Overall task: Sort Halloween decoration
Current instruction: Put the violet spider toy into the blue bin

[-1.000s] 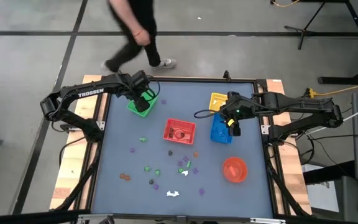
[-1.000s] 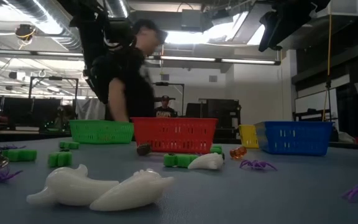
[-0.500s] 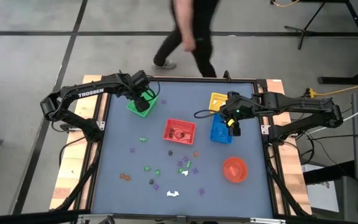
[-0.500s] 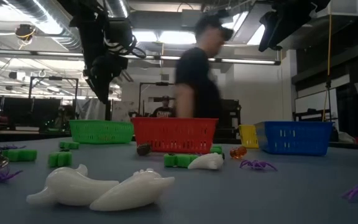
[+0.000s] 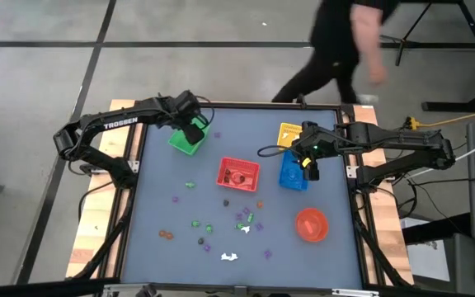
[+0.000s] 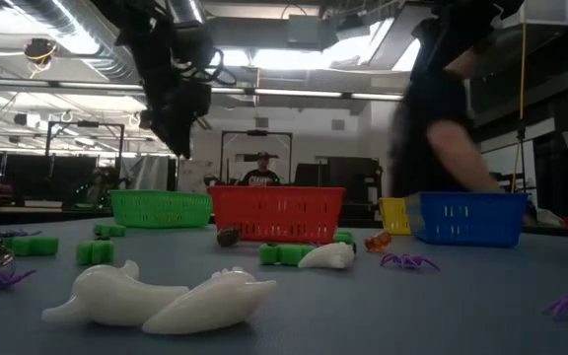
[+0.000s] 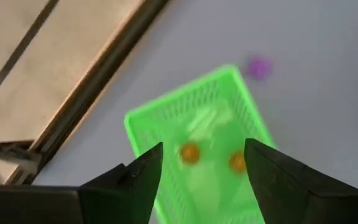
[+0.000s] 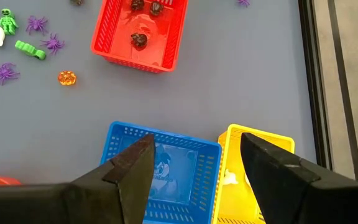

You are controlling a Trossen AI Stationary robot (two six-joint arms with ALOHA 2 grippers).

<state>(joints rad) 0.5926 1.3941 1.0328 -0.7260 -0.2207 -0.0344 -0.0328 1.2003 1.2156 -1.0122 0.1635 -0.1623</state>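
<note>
Halloween trinkets in green, purple, orange and white lie scattered on the table's near half [image 5: 242, 219]. In the low view white ones [image 6: 166, 296] are closest. My left gripper [image 5: 195, 129] [image 7: 204, 146] hangs open above the green basket [image 7: 197, 106] at the far left. Two orange trinkets [image 7: 189, 152] lie in that basket. My right gripper [image 5: 308, 165] [image 8: 196, 138] hangs open above the blue basket [image 8: 160, 134], touching nothing.
A red basket [image 5: 238, 174] holding dark trinkets stands mid-table. A yellow basket [image 5: 289, 134] stands beside the blue one, and a round red bowl [image 5: 311, 224] at the near right. A person [image 5: 345, 41] walks past beyond the far edge.
My left gripper has tipped a little above the green basket, staying open and in place. The person behind the table has walked from the left side to the right.
</note>
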